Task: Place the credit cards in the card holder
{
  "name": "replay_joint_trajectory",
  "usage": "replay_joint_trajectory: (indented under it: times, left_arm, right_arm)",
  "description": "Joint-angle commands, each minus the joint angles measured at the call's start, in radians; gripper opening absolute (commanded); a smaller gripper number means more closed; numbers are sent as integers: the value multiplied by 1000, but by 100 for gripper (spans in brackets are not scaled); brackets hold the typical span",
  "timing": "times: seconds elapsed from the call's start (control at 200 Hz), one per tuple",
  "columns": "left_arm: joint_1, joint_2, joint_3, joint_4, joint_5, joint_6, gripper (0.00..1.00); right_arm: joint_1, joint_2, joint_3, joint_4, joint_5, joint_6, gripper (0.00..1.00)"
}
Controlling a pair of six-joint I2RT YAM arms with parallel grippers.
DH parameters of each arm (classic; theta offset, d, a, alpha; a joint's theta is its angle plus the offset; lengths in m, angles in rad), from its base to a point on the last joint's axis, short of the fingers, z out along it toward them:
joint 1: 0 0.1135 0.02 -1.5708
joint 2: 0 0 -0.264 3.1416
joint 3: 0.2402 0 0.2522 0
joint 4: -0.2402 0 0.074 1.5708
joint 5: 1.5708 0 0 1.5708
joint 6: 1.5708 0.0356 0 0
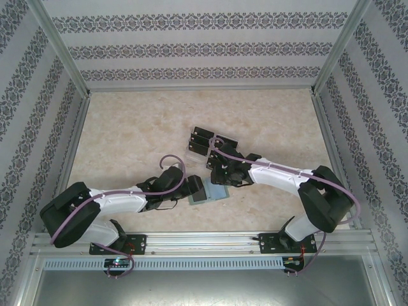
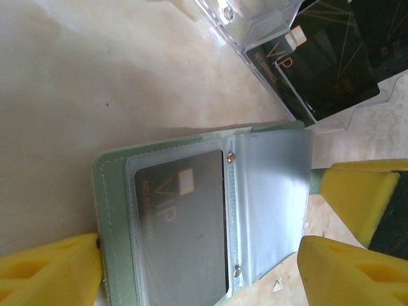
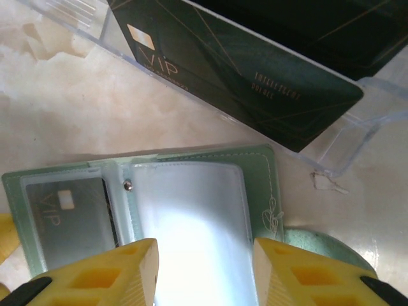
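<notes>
The grey-green card holder (image 1: 213, 192) lies open on the table between both grippers. In the left wrist view one credit card (image 2: 185, 229) sits in the clear sleeve on the card holder's (image 2: 108, 210) left half. My left gripper (image 2: 197, 275) is open and straddles the holder, its left finger (image 2: 57, 271) against the holder's edge. My right gripper (image 3: 205, 280) is open over the empty clear sleeve (image 3: 191, 217) of the card holder (image 3: 255, 169), its tips at the sleeve's two sides. More credit cards (image 3: 255, 76) lie in the clear tray (image 3: 363, 143) just beyond.
The clear tray (image 1: 191, 150) with the dark cards (image 1: 208, 141) sits just behind the holder at mid-table. A finger (image 2: 360, 197) of the right gripper shows in the left wrist view. Patterned walls with metal posts fence the table on three sides.
</notes>
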Motion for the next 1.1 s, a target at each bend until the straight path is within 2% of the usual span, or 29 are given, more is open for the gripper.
replay_joint_trajectory:
  times: [0.0,0.255,0.385,0.525,0.744,0.899,1.094]
  left_arm:
    - [1,-60,30,-100,-62,32,80]
    - [42,-103,115,-375,-143,169,81]
    - [44,-79,189,-530,-199,258,80]
    - [51,-52,233,-625,-225,310,80]
    - [54,-6,231,-665,-228,328,79]
    - [54,28,227,-653,-228,333,78]
    - [54,62,226,-636,-227,340,77]
  right_arm:
    - [-3,-78,-8,-42,-5,-9,44]
    - [10,-162,-23,-57,-36,-13,42]
    - [16,-153,-15,-53,-65,-31,40]
    - [18,-116,-2,-53,-75,-70,38]
    - [34,-12,63,-98,-47,-141,35]
    - [34,15,79,-112,9,-158,35]
    - [36,44,93,-115,18,-171,34]
